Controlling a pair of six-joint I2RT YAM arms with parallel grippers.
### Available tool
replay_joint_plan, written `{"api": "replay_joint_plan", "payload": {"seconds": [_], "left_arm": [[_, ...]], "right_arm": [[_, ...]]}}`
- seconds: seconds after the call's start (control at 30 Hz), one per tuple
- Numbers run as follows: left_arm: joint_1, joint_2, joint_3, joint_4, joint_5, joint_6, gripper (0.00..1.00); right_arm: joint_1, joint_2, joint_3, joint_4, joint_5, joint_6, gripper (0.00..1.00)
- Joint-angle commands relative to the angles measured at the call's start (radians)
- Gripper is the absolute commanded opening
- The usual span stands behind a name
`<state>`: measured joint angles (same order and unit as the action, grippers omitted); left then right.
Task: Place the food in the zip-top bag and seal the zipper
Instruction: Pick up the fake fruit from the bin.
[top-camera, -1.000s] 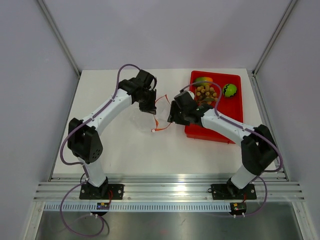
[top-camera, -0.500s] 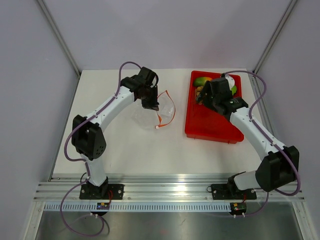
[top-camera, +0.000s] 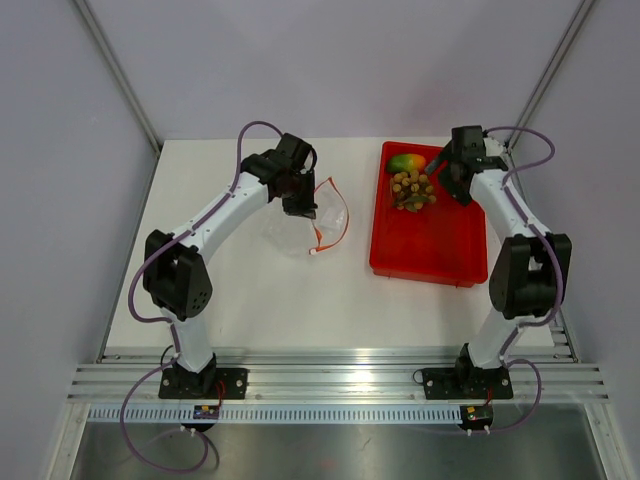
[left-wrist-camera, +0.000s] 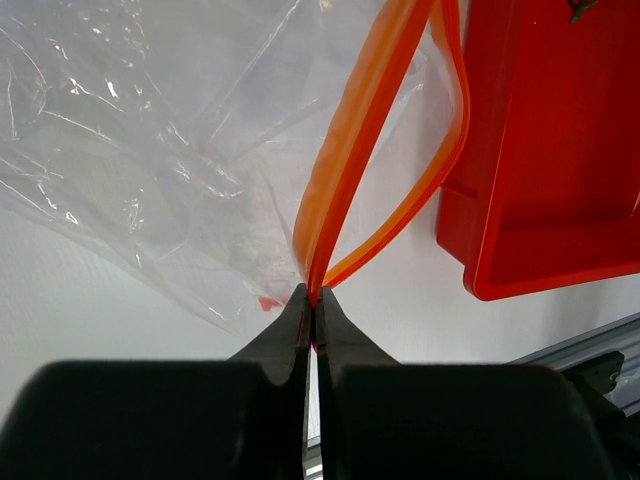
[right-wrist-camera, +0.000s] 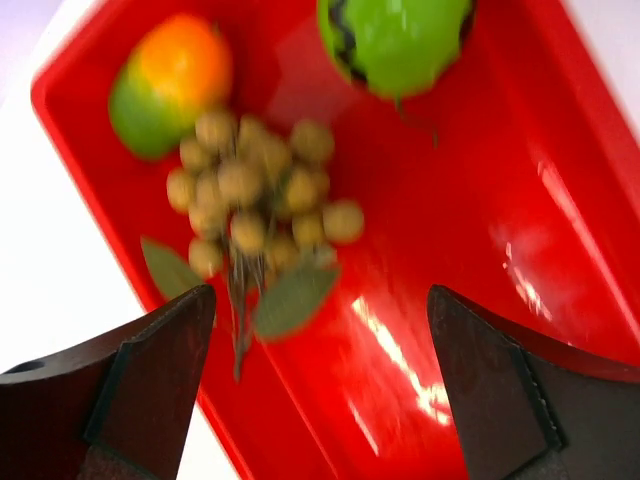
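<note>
**Station status: bag gripped on the left, food in the tray on the right**

The white worktop is enclosed by pale walls. I view it from overhead, with both arm bases along the bottom edge of the frame. A red tray lies right of centre in that view.

1. Food. All three items sit in the upper end of the red tray. In the right wrist view the mango is at upper left. The bunch of tan balls, with green leaves, is just below it. The round green fruit is at the top edge. In the overhead view the right arm hides the round green fruit.

2. Right tool. Released. Its two fingers stand wide apart over the tray with nothing between them.

3. Zip-top bag. It lies at the centre of the overhead view, left of the tray and apart from it. The clear film is crinkled.

4. Zipper. Its two orange-red strips bow apart into a loop. The white end piece shows at the loop's lower end in the overhead view.

5. Left tool. Clenched on the zipper, with just one strip between its fingertips.
</note>
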<state>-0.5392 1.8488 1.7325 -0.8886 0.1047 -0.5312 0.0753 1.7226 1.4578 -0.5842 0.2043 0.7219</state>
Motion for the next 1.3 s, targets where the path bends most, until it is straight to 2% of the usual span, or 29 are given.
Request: {"api": "replay_joint_plan", "payload": {"seconds": [0.0, 0.23, 0.37, 0.53, 0.93, 1.1, 1.27], "left_arm": [[0.001, -0.002, 0.044, 0.027, -0.033, 0.042, 0.00], [0.001, -0.010, 0.064, 0.005, -0.057, 0.094, 0.00], [0.001, -0.003, 0.078, -0.012, -0.076, 0.106, 0.00], [-0.001, 0.006, 0.073, -0.009, -0.071, 0.106, 0.00], [0.001, 0.015, 0.055, 0.005, -0.066, 0.108, 0.00], [-0.001, 0.018, 0.045, 0.008, -0.069, 0.106, 0.00], [0.001, 0.018, 0.044, 0.013, -0.069, 0.106, 0.00]], "right_arm": [[-0.011, 0.113, 0.177, -0.063, 0.157, -0.030, 0.95], [-0.029, 0.423, 0.574, -0.238, 0.305, -0.125, 0.99], [-0.040, 0.523, 0.699, -0.284, 0.349, -0.170, 0.99], [-0.055, 0.618, 0.806, -0.341, 0.333, -0.197, 0.99], [-0.068, 0.677, 0.782, -0.329, 0.307, -0.214, 0.99], [-0.068, 0.680, 0.777, -0.296, 0.293, -0.234, 0.94], [-0.098, 0.706, 0.811, -0.290, 0.288, -0.259, 0.99]]}}
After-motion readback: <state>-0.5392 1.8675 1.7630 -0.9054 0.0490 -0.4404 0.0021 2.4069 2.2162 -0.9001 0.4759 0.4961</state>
